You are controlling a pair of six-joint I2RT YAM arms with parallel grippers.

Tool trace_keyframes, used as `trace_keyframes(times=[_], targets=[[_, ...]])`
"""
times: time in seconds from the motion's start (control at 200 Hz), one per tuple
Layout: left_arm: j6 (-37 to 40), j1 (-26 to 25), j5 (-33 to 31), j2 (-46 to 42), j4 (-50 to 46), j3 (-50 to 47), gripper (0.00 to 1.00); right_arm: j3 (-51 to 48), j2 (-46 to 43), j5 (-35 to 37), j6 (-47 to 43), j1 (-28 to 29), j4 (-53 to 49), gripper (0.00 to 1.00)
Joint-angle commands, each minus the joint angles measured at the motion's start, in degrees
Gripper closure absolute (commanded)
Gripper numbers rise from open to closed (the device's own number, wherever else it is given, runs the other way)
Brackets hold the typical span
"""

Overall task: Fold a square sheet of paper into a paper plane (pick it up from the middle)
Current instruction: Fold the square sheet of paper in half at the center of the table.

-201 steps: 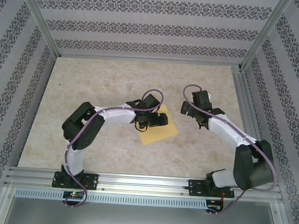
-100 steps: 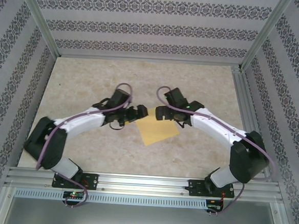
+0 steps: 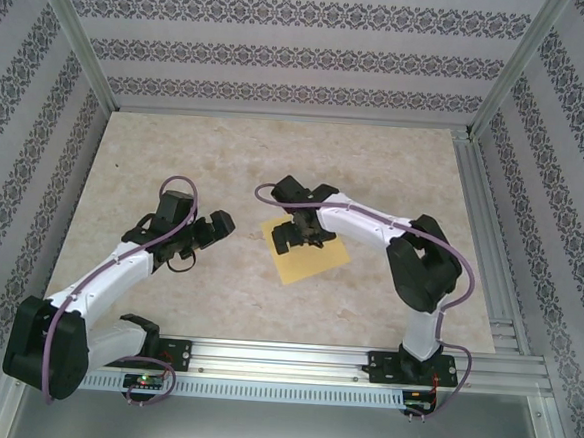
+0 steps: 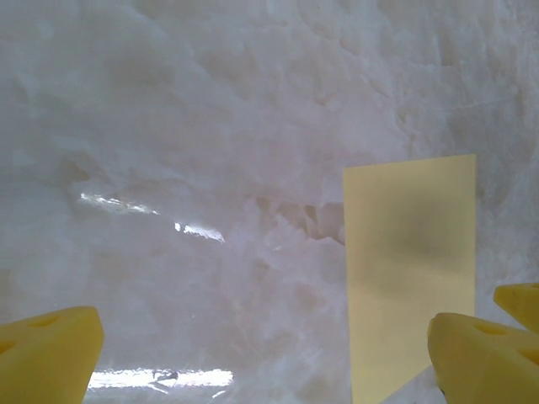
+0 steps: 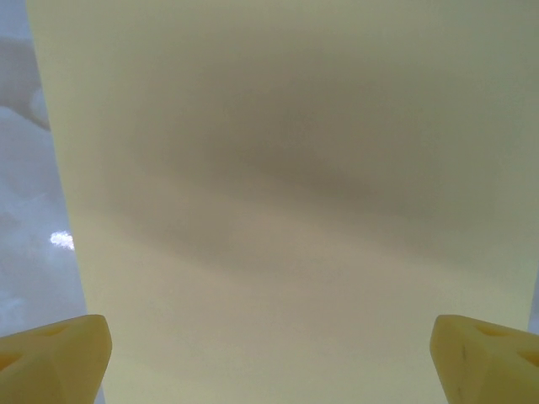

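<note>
Desk: a pale marbled desk (image 3: pixel 167 280) is filling the middle of the overhead view, with patterned walls standing round it.
Right arm: the right arm (image 3: pixel 423 278) is bending inward from its base and reaching left, over the centre of the desk.
Left arm: the left arm (image 3: pixel 98 276) is stretching up along the left side, stopping short of the centre.
Paper: a yellow paper (image 3: pixel 309 265) is lying flat near the middle of the desk, turned like a diamond, with its far corner sitting under the right arm's wrist. No fold is showing on it.
Handling: the paper is looking very light, thin and floppy; it is likely clinging flat to the smooth desk, sliding easily and creasing under any hard nip.
Where to hold: the middle is looking like the place to pinch it, bunching a small ridge up between the fingers.
Right end effector: the right end effector (image 3: pixel 296 237) is hanging close over the paper (image 5: pixel 295 210) with its fingers spread wide and holding nothing; whether they are touching the sheet cannot be told.
Left end effector: the left end effector (image 3: pixel 211 228) is waiting well left of the paper (image 4: pixel 410 269), fingers spread wide and holding nothing.
</note>
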Motion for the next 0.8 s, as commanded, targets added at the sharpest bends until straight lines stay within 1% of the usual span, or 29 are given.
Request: trace_keyframes(times=[0.0,0.28,0.585,0.794], targets=[[2.38,0.76,-2.81,1.04,-2.05,1.3,0.0,3.52,2.87,-0.89,-2.84,-1.67,-4.15,0.03],[2.51,0.82,-5.64,4.48,-2.31,2.25,0.0,6.91,8.02,-1.69,-5.49,-2.47,-6.13,0.05],[2.9,0.79,-5.01,7.51,-1.84,3.23,0.0,9.22,11.69,-1.89,-5.55,-2.83,-6.12,0.05],[2.94,0.81,-4.67,8.29,-1.44,3.23,0.0,8.15,13.92,-2.17,-5.75,-3.0,-6.07,0.07]])
